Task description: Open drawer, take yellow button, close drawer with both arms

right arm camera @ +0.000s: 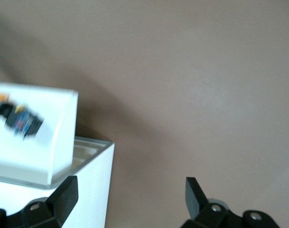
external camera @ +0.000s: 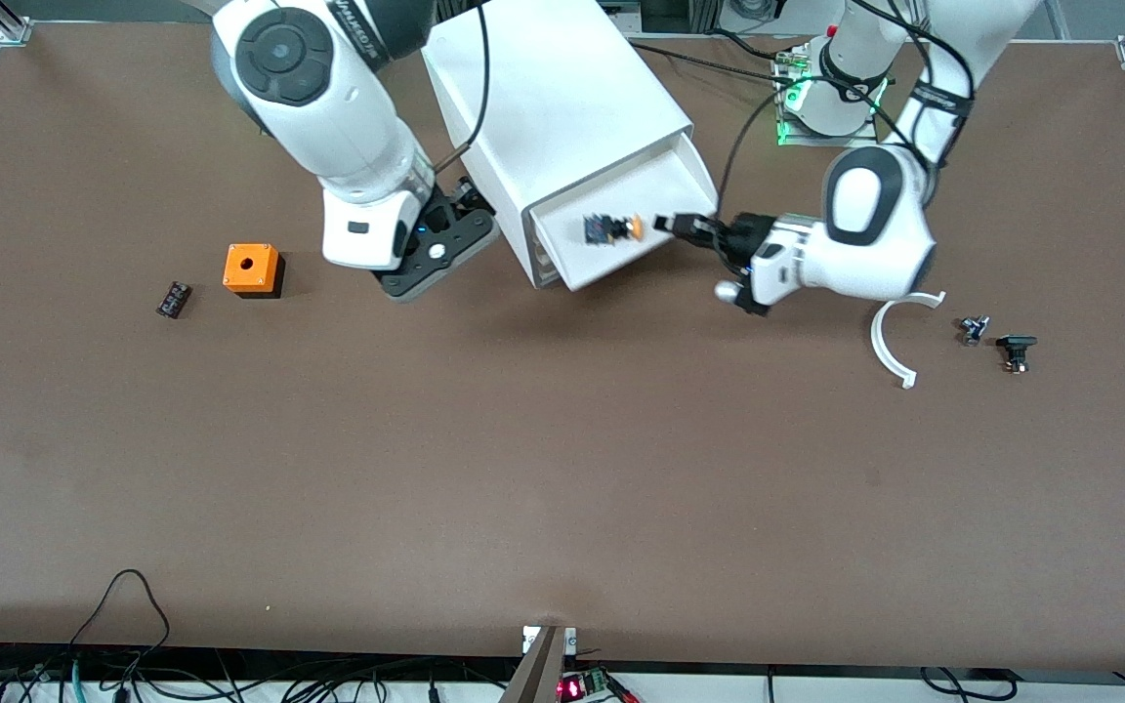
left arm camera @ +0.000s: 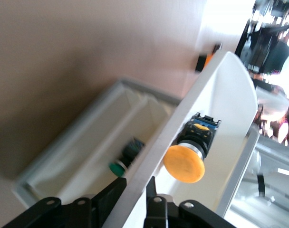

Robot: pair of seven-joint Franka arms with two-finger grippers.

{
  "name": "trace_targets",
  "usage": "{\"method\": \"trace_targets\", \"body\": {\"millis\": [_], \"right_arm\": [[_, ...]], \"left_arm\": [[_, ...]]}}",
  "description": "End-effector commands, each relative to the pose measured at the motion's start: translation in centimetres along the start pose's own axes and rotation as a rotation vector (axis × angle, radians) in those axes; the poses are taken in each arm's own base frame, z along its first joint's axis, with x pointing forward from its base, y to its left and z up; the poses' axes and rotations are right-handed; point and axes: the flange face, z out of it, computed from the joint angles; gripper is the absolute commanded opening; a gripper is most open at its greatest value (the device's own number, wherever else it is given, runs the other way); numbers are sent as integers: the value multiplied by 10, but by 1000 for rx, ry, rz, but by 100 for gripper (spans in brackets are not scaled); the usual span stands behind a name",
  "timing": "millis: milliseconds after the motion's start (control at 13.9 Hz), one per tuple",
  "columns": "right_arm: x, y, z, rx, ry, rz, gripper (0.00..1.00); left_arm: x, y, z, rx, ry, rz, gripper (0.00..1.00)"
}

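Note:
The white cabinet (external camera: 562,107) stands at the back of the table. Its drawer (external camera: 645,181) is pulled out toward the front camera. The button (external camera: 613,229), orange cap on a black body, lies in the drawer. My left gripper (external camera: 672,225) is shut on the drawer's front wall (left arm camera: 182,123), one finger on each side, with the button (left arm camera: 185,161) just inside. My right gripper (external camera: 445,244) is open beside the cabinet, toward the right arm's end of the table. In the right wrist view the gripper (right arm camera: 132,190) holds nothing; the drawer (right arm camera: 59,142) and button (right arm camera: 18,118) show.
An orange cube (external camera: 251,268) and a small black part (external camera: 173,299) lie toward the right arm's end. A white curved piece (external camera: 890,342) and two small black parts (external camera: 975,329) (external camera: 1017,350) lie toward the left arm's end. A lower drawer holds a green-capped part (left arm camera: 118,167).

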Motion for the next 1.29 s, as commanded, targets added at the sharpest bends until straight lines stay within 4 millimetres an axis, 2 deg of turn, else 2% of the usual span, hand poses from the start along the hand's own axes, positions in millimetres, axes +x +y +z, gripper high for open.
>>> {"method": "trace_targets", "body": {"millis": [0,216,287,431,503,575,647,790,862,934,1078,1222], "right_arm": [[24,-21,11,24,42,-188,100],[48,-57,31,40,130,-383,100],[52,-80,32,45,152,-417,100],[57,-120,40,58,161,-474,100],[61,-130,46,49,160,-495,100],[64,-144,52,43,162,-518,100],[68,-154,58,39,165,-536,100],[78,-158,76,39,167,-546,100],[81,-160,87,25,173,-572,100],[83,-162,96,3,175,-608,100],[83,-163,112,-14,151,-650,100],[81,-168,124,-39,125,-681,100]], "left_arm": [[12,-10,-18,75,88,35,98],[13,-2,-26,81,110,44,100],[15,3,-35,93,147,60,100],[14,11,-79,175,267,100,100],[16,16,-116,211,346,122,100],[17,9,-149,216,404,118,100],[16,11,-159,206,428,115,100],[3,28,-203,279,483,161,100],[-8,30,-226,389,467,199,100],[-18,54,-247,486,435,260,100],[-47,82,-291,634,362,291,100],[-70,89,-328,746,331,246,100]]}}
